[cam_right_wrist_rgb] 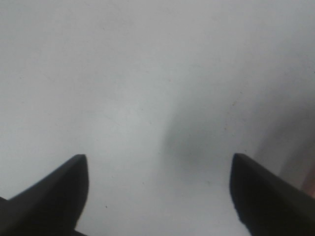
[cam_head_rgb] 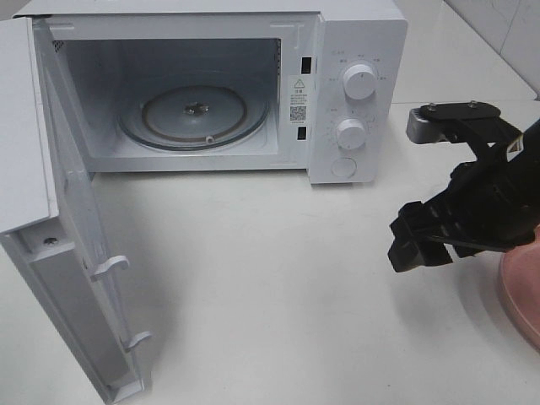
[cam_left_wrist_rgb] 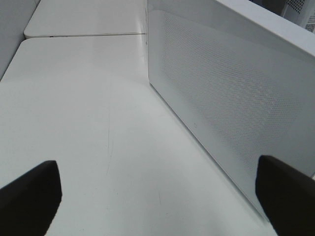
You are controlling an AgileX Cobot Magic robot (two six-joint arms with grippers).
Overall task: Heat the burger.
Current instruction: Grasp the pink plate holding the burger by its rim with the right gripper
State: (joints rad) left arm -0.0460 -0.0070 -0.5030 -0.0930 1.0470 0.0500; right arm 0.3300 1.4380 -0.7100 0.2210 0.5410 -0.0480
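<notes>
The burger does not show in any view. My right gripper hovers over the table at the right, in front of the microwave's control panel. Its jaws stand open, and in the right wrist view the right gripper has only bare white table between its fingers. My left gripper is out of the high view. In the left wrist view it is wide open and holds nothing, low over the table beside the outer face of the microwave door.
The white microwave stands at the back with its door swung fully out to the left. Its glass turntable is bare. The rim of a pink plate shows at the right edge, partly behind the right arm.
</notes>
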